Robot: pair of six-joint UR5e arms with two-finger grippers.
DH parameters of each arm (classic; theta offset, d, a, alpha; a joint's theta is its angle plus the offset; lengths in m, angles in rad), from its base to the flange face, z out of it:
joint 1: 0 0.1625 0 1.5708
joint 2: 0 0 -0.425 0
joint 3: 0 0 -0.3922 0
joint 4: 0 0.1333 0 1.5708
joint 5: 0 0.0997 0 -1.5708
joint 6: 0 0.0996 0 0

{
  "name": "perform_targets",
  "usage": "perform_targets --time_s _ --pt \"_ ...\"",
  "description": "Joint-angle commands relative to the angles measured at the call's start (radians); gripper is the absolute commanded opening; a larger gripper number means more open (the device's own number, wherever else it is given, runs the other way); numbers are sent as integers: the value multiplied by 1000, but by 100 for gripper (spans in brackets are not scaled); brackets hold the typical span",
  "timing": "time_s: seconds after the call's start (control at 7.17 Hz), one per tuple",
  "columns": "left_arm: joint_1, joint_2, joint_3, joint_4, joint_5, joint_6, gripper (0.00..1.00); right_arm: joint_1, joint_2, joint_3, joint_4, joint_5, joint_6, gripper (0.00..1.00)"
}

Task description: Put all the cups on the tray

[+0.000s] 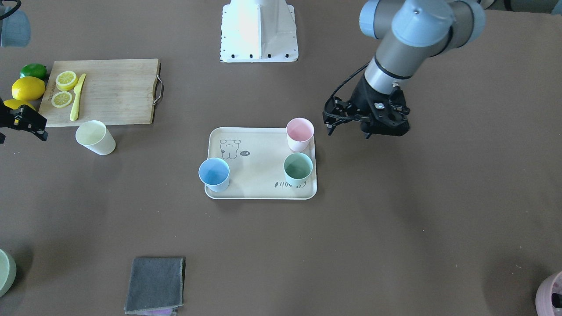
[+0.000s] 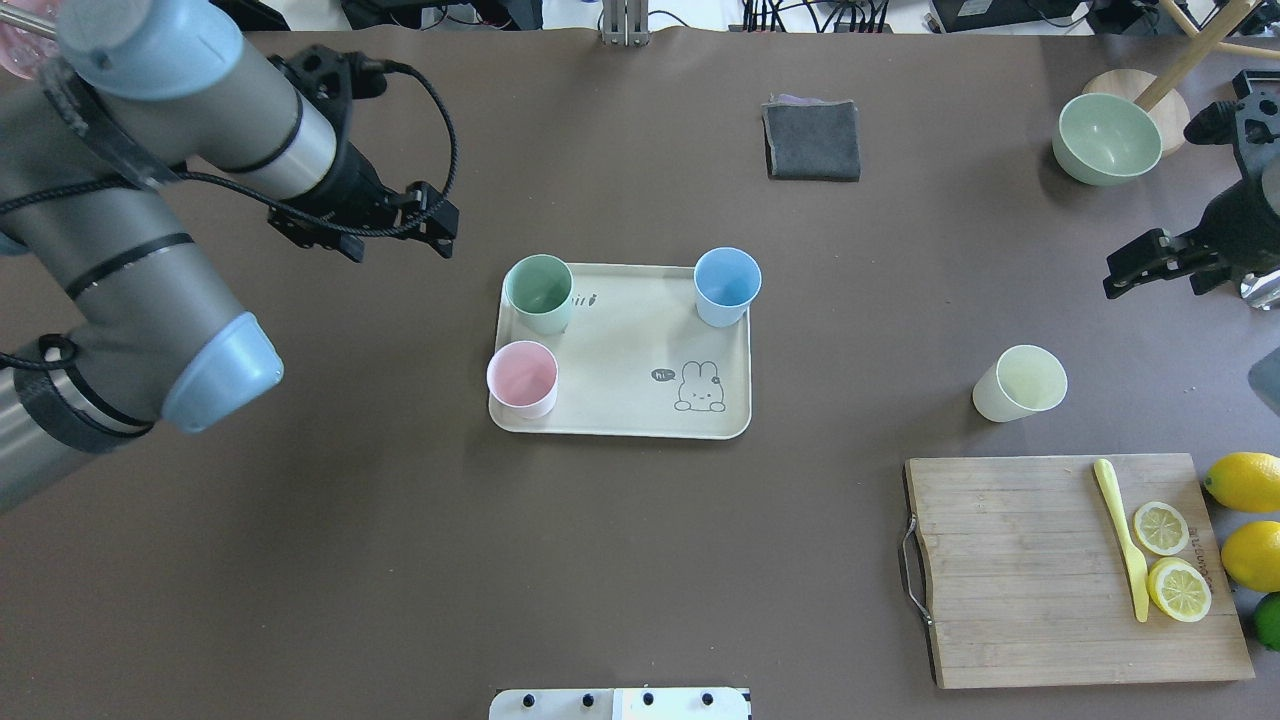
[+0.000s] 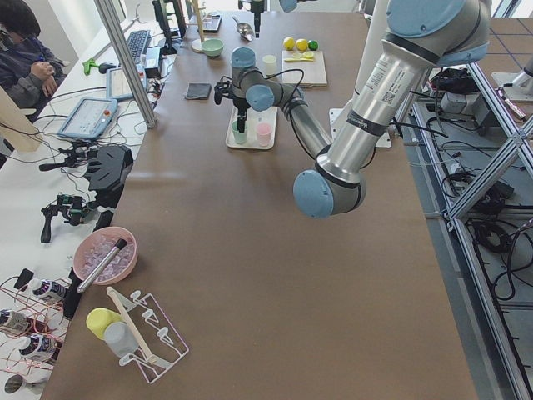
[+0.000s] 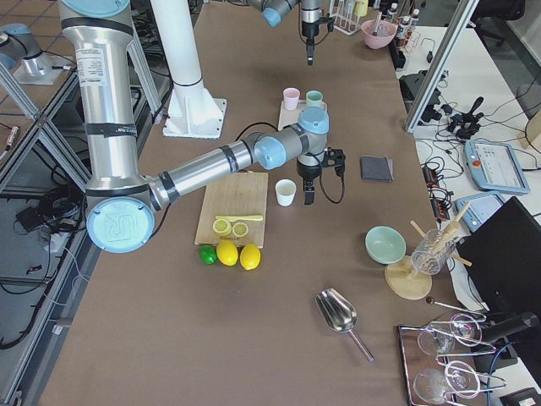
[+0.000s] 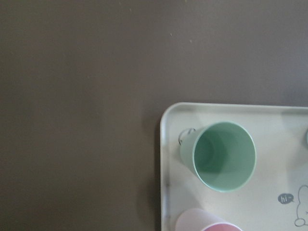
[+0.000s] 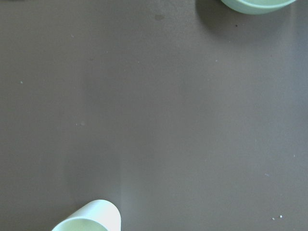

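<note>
Three of the four cups stand upright on the tray [image 2: 620, 345]: the green cup [image 2: 539, 292] on the tray's far left corner as the robot sees it, the pink cup [image 2: 522, 378] on its near left corner and close to the green one, and the blue cup [image 2: 727, 285] on its far right corner. The rabbit drawing sits on the bare near right part of the tray. The yellow cup [image 2: 1019, 383] is off the tray, upright on the bench [image 2: 640, 560] well out to the tray's right. The left gripper [image 2: 400, 245] hangs above the bench just beyond the tray's far left corner, near the green cup but apart from it; its jaws stand spread and have hold of nothing, and its wrist camera looks down on that corner with the green cup's mouth in view. The right gripper [image 2: 1150, 268] hangs far to the tray's right, a little beyond the yellow cup and not touching it; it carries nothing, and its jaws are wide open. A wooden cutting board [image 2: 1020, 570] with lemon slices [image 2: 1170, 558] and a yellow knife [image 2: 1122, 535] lies to the tray's near right, past the yellow cup. A folded grey cloth [image 2: 812, 140] lies beyond the tray's far edge.
</note>
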Motion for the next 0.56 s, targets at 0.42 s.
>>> perform_targets --time_s 0.42 --pt "-81 27 -9 51 -21 122 98 -242 -100 -7 226 -173 273 87"
